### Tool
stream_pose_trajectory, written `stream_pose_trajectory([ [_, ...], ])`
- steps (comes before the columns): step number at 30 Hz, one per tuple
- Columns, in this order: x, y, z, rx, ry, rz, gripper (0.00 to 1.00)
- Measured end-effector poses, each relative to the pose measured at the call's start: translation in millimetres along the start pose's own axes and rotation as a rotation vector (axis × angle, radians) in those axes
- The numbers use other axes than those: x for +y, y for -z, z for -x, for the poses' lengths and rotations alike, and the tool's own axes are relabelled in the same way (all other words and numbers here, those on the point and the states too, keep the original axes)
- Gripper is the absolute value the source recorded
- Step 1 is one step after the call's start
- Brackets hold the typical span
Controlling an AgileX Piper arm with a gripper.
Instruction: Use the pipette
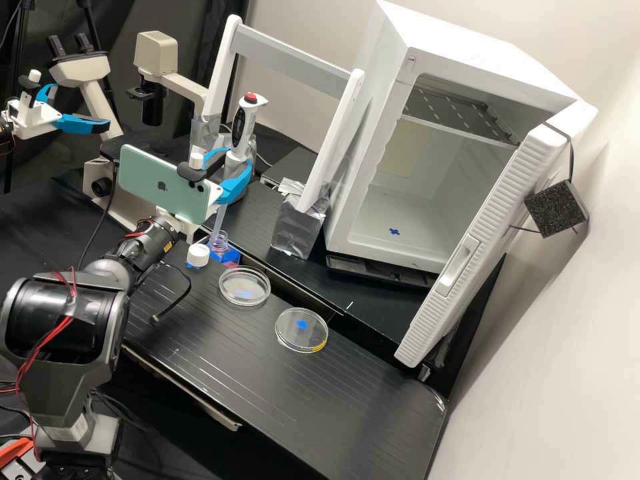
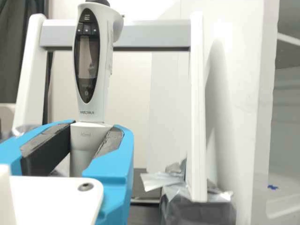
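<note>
Black tabletop (image 1: pixel 253 363) runs beneath our arm, where the end effector (image 1: pixel 237 161) is closed partway, its two fingers as far apart as the pipette (image 1: pixel 244 127) they grip around its lower body. We see the pipette between them, its long axis near upright, display above the grip, slender tip (image 1: pixel 218 223) pointing down at the mouth of the open bottle (image 1: pixel 230 255). That up-and-down line matters most, we judge: any move toward the nearer dish (image 1: pixel 245 287) should first raise the tip straight up, lest it tip the bottle
</note>
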Motion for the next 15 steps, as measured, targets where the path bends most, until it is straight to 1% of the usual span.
stream_pose_trajectory([
  [6,-6.8,-7.6,7.3,-0.028,0.028,0.025,0.0],
  [9,-12.8,-11.8,10.7,-0.042,0.053,0.034,0.0],
  [15,-24.1,-17.6,14.5,-0.071,0.094,0.042,0.0],
])
